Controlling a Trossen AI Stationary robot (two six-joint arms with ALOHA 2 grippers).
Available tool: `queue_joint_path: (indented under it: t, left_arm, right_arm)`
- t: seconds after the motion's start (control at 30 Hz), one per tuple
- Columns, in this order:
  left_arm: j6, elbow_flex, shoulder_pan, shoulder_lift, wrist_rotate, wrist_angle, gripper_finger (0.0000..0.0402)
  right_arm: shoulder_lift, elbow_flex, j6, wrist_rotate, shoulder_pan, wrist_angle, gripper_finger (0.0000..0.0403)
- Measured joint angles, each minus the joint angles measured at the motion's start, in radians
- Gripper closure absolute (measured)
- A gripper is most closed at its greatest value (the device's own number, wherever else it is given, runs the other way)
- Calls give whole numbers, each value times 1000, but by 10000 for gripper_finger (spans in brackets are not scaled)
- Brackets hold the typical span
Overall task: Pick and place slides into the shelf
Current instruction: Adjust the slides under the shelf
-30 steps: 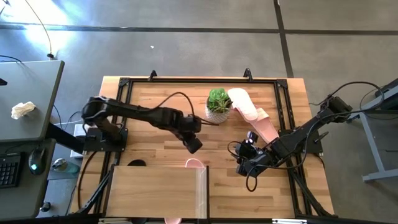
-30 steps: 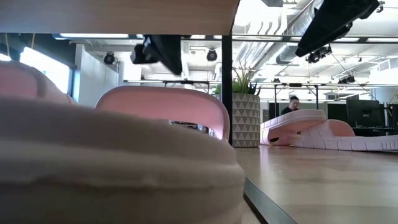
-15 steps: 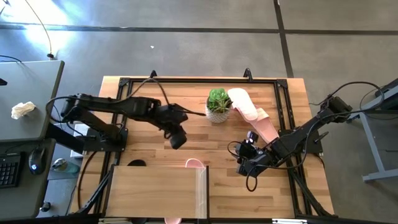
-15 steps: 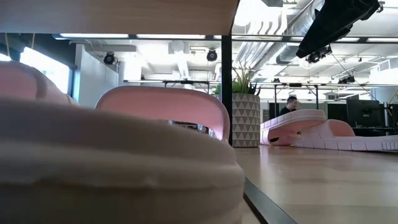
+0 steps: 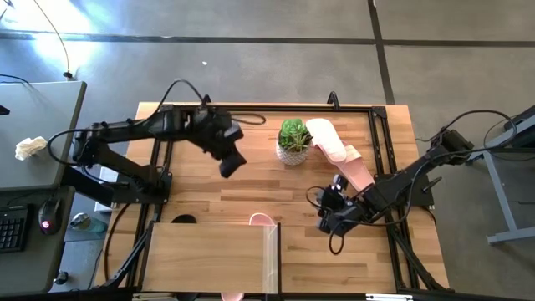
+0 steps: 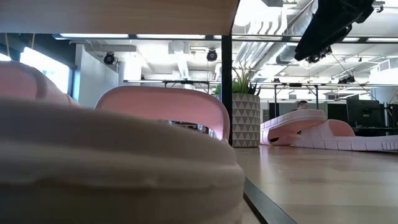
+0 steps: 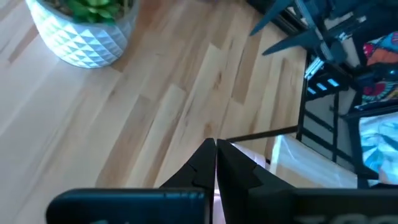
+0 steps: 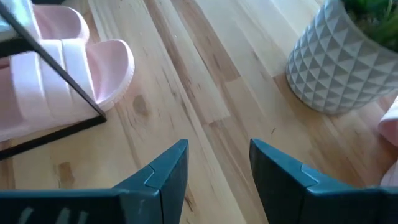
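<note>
The light-wood shelf (image 5: 209, 255) stands at the table's near edge. A pink slide's toe (image 5: 262, 220) pokes out from under its top. The low view looks from inside it past pink slides (image 6: 93, 162), and the right wrist view shows two pink slides (image 8: 56, 74) side by side under the shelf top. Two more pink slides (image 5: 328, 138) (image 5: 359, 171) lie at the far right, one leaning on the other (image 6: 323, 132). My left gripper (image 5: 228, 169) (image 7: 214, 146) hangs shut and empty over the table's middle left. My right gripper (image 5: 324, 224) (image 8: 217, 155) hovers open right of the shelf.
A small green plant in a white patterned pot (image 5: 293, 140) (image 6: 247, 118) stands far of centre, next to the loose slides. A dark shape (image 5: 182, 220) shows at the shelf's far edge. Bare wood (image 5: 276, 188) lies between the shelf and the plant.
My left gripper has risen and swung from just beyond the shelf's far edge toward the table's far left, staying shut and empty; it has left the low view. My right gripper has kept still.
</note>
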Motion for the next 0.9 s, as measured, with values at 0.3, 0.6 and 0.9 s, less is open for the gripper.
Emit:
queue_joint_path:
  t: [0.3, 0.6, 0.9]
  left_arm:
    - [62, 0, 200, -18, 264, 133, 399]
    - [80, 0, 385, -18, 354, 133, 399]
    - [99, 0, 521, -20, 501, 133, 399]
  right_arm:
    - [0, 0, -7, -41, -32, -13, 242]
    - [0, 0, -3, -41, -38, -18, 242]
    - [0, 0, -1, -41, -38, -28, 242]
